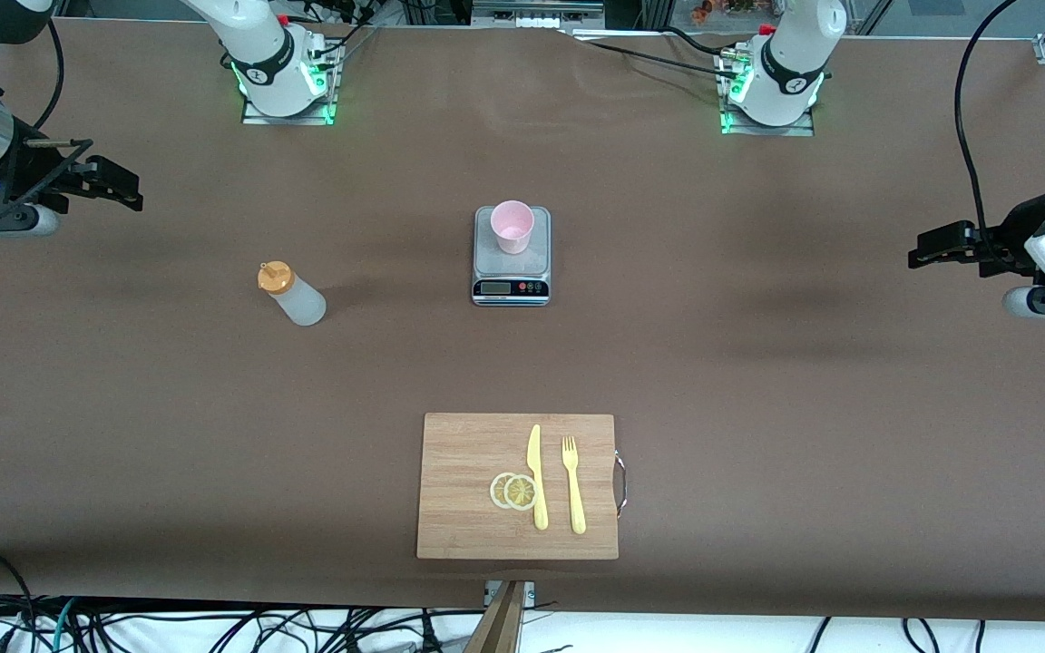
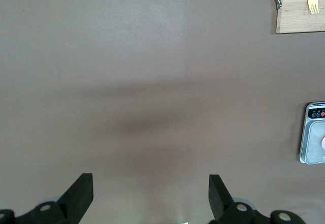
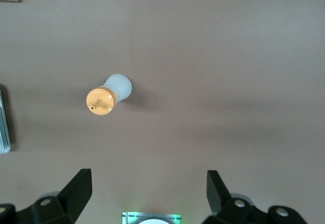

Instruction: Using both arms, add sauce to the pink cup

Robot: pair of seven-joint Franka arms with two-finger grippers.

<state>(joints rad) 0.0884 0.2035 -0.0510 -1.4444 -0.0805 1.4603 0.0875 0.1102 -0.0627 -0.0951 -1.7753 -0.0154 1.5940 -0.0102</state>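
pink cup upright on scale, contents unseen. sauce stands toward right arm's end. left gripper waits and right gripper moves over bare table, jaws apart.

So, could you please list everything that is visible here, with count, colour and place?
sauce bottle: one, whitish with orange cap, standing on the table toward the right arm's end
pink cup: one, pale pink, upright on the scale
scale: one, silver, mid-table
cutting board: one, light wood, nearer to the front camera than the scale
lemon slices: two, yellow, on the board
knife: one, yellow, on the board
fork: one, yellow, beside the knife
table: one, brown
right gripper: one, black, jaws open, over its table end, moving
left gripper: one, black, jaws open, over its table end, waiting
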